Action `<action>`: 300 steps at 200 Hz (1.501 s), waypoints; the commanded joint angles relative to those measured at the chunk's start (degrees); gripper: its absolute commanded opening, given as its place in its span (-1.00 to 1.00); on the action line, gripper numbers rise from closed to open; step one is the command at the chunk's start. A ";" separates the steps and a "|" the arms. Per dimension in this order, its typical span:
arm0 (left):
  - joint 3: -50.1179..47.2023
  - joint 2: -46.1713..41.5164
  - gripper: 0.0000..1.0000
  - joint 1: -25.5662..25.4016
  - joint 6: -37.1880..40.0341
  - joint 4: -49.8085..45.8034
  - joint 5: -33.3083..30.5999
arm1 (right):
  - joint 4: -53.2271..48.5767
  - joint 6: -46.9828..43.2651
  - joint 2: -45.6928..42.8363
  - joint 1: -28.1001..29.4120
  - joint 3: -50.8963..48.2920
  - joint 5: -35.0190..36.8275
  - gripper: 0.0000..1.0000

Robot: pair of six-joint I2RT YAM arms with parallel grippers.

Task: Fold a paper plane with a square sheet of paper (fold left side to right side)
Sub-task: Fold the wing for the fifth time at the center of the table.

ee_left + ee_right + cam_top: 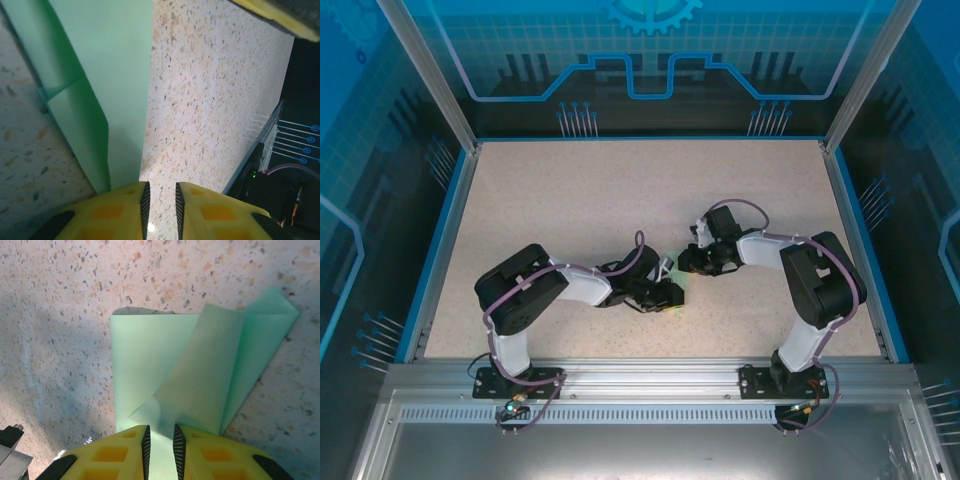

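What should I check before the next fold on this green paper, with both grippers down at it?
1. Paper lying on the table: ok.
2. Creases pressed flat: cannot tell.
3. Right gripper over the paper: ok, green shows in its narrow slit.
4. Right gripper pinching the paper: not ok.
5. Left gripper centred on the paper: not ok, one finger meets its edge, bare table shows in the slit.

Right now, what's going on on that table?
Two arms are folding the square sheet of paper at the middle of the table. The right arm's fingers sit over one edge, by the folded flaps; the left arm's fingers are at another edge. Both pairs stand narrowly apart. It's only partly folded.
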 commanded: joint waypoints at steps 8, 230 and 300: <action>-0.73 1.38 -0.53 -1.16 -0.98 -3.88 -1.16 | -4.80 -0.98 -1.33 -0.01 -0.59 2.84 -0.53; -2.38 1.39 -0.67 -1.83 -1.47 -6.84 -4.66 | 5.22 0.13 -11.04 3.82 -10.23 -5.72 -0.60; -2.29 1.15 -0.67 -1.78 -1.26 -7.44 -4.67 | 4.47 -2.40 -5.27 3.64 -6.95 -2.77 -0.61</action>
